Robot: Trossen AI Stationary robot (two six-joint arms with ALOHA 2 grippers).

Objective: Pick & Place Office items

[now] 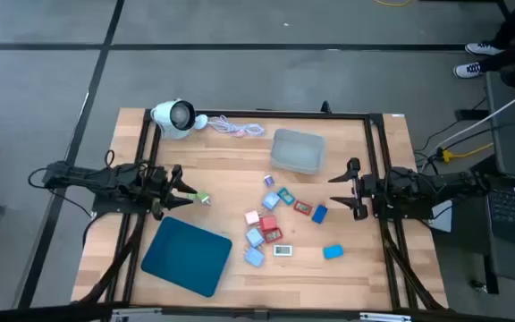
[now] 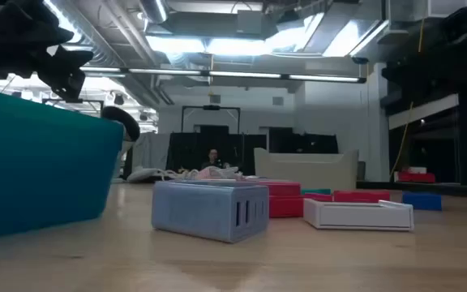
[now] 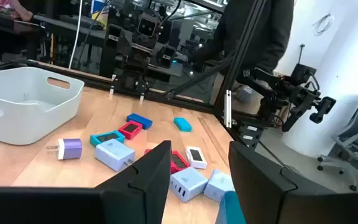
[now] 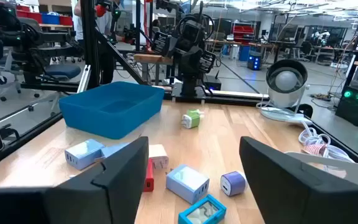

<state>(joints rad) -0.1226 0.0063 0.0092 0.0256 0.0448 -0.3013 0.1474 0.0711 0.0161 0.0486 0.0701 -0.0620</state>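
Observation:
The office items, several tiny blocks in blue, light blue, red, pink and white (image 1: 275,219), lie loose on the wooden table between my arms. One green-and-white piece (image 1: 202,199) lies apart, on the table just ahead of my left gripper (image 1: 186,188); the right wrist view shows this piece (image 4: 191,118) untouched. My left gripper (image 3: 199,168) is open with nothing between its fingers. My right gripper (image 1: 333,190) stands open at the table's right side, short of the cluster, its fingers (image 4: 123,168) bare.
A dark teal tray (image 1: 186,255) lies at the near left, close to my left gripper. A grey bin (image 1: 298,150) stands beyond the cluster. A white round device (image 1: 173,116) with its cord (image 1: 235,128) sits at the far left. Black frame rails (image 1: 378,161) border the table.

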